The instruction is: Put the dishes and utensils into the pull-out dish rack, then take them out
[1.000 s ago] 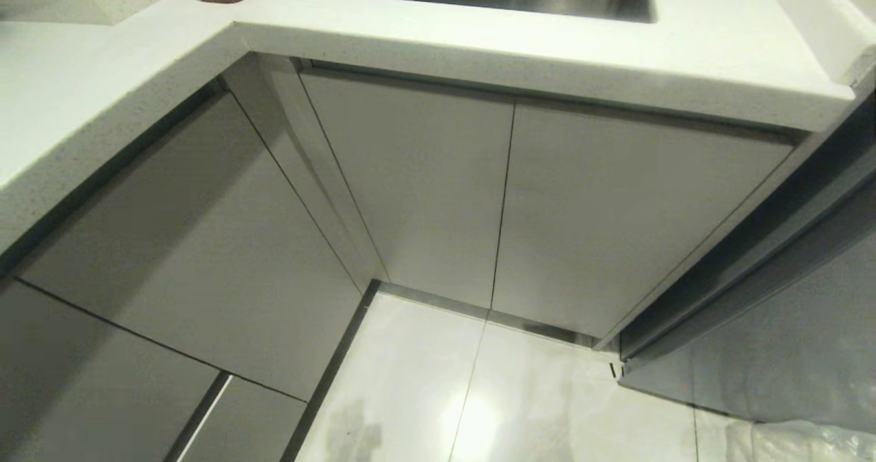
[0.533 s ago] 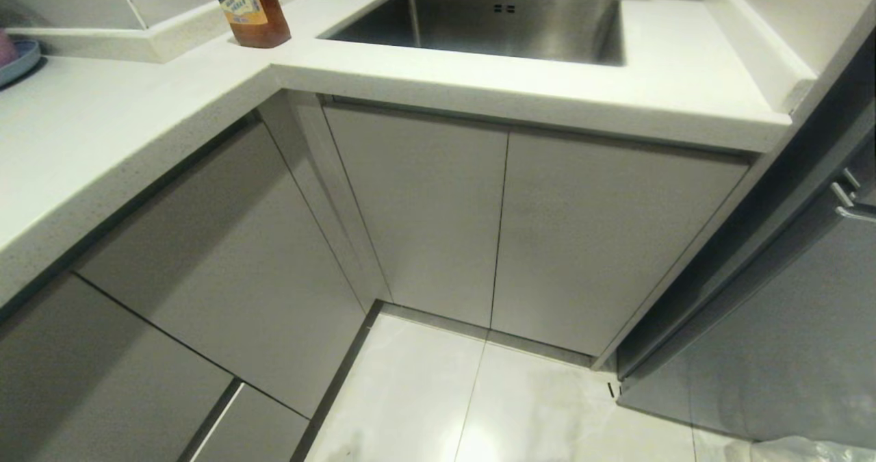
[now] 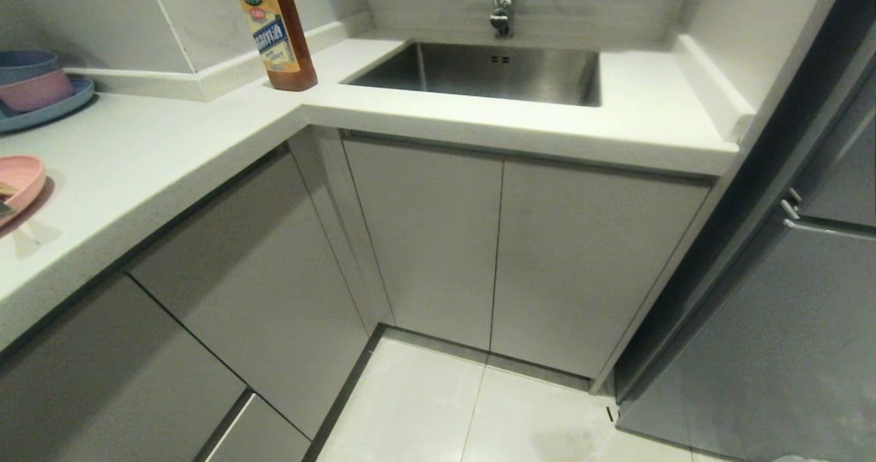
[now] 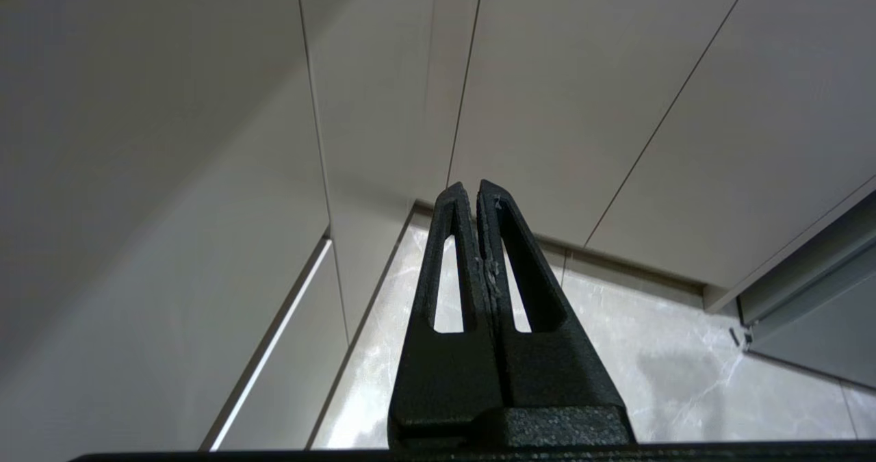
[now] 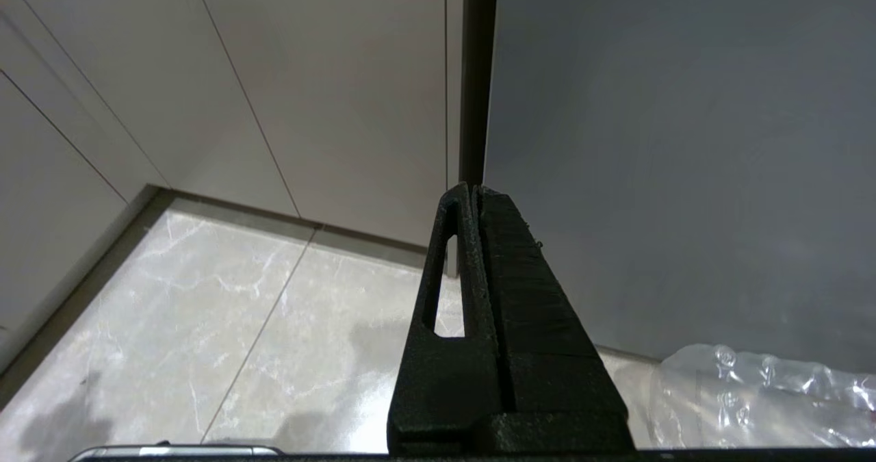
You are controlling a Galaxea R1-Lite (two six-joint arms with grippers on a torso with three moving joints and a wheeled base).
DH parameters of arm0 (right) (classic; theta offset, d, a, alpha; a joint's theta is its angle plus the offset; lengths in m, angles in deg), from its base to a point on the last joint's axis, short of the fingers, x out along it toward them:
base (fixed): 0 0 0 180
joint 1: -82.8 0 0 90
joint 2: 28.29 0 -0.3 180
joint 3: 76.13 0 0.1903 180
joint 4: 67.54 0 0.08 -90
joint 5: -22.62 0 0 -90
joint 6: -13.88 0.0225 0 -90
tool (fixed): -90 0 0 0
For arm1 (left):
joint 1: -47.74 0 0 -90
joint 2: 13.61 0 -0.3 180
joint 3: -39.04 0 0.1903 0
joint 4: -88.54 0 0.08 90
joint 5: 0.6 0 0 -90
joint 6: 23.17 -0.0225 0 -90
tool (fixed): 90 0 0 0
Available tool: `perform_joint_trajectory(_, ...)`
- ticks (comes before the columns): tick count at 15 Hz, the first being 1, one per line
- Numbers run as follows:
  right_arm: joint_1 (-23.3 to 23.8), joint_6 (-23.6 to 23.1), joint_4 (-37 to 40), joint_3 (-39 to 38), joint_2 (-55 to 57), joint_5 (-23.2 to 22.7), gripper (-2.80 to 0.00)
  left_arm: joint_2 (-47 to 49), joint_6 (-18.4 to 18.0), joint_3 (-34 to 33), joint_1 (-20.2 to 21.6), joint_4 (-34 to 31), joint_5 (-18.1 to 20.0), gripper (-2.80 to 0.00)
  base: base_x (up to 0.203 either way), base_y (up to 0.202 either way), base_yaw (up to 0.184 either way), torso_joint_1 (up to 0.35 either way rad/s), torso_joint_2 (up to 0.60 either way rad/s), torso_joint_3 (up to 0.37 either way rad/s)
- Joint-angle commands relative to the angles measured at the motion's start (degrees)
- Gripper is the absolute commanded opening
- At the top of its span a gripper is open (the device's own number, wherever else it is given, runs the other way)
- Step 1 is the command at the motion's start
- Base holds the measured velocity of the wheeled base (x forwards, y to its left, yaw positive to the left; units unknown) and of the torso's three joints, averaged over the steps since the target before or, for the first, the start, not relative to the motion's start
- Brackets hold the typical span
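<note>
Left gripper [image 4: 473, 187]: parked low, not in the head view; pointed at the foot of the cabinet fronts [image 4: 582, 99] above the marble-patterned floor tiles [image 4: 657, 373]; both black fingers pressed together along their full length, nothing between them.
Right gripper [image 5: 472, 189]: parked low, not in the head view; pointed at the dark gap between a cabinet front and the grey appliance panel [image 5: 684, 140]; fingers closed against each other, nothing held; crumpled clear plastic film [image 5: 753, 393] lies on the floor beside it.
Cabinet run: flat pale-grey handleless fronts [image 3: 424, 243] fill the corner under the counter, all closed flush; which front belongs to the pull-out dish rack cannot be told.
Countertop [image 3: 150, 154]: white, L-shaped, speckled edge.
Pink plate [image 3: 19, 185]: at the near left edge of the counter, cut off by the frame; something lies on it, too little shown to identify.
Stacked bowls [image 3: 31, 79]: blue on pink, standing on a round blue plate [image 3: 58, 106], farther back on the left.
Bottle [image 3: 274, 27]: brown, upright at the counter's inner corner, just beside the sink; yellow and blue label, print too small to read.
Sink [image 3: 493, 72]: steel, recessed, empty basin.
Tap [image 3: 503, 3]: chrome, at the back wall behind the sink.
</note>
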Motion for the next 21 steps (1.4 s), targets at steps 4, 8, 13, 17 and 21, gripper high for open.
perform_joint_trajectory(4,0.0,0.0,0.0,0.0,0.0,0.0,-2.8,0.1,0.0,0.0,0.0,0.0,0.0,-2.8,0.0,0.0,0.0,0.002,0.0,0.204)
perform_joint_trajectory(8,0.0,0.0,0.0,0.0,0.0,0.0,-2.8,0.1,0.0,0.0,0.0,0.0,0.0,-2.8,0.0,0.0,0.0,0.004,0.0,0.205)
perform_joint_trajectory(13,0.0,0.0,0.0,0.0,0.0,0.0,-2.8,0.1,-0.1,0.0,0.0,0.0,0.0,-2.8,0.0,0.0,0.0,0.004,0.0,0.202)
perform_joint_trajectory(17,0.0,0.0,0.0,0.0,0.0,0.0,-2.8,0.1,-0.1,0.0,0.0,0.0,0.0,-2.8,0.0,0.0,0.0,0.001,0.0,0.199)
perform_joint_trajectory(21,0.0,0.0,0.0,0.0,0.0,0.0,-2.8,0.1,0.0,0.0,0.0,0.0,0.0,-2.8,0.0,0.0,0.0,0.001,0.0,0.181)
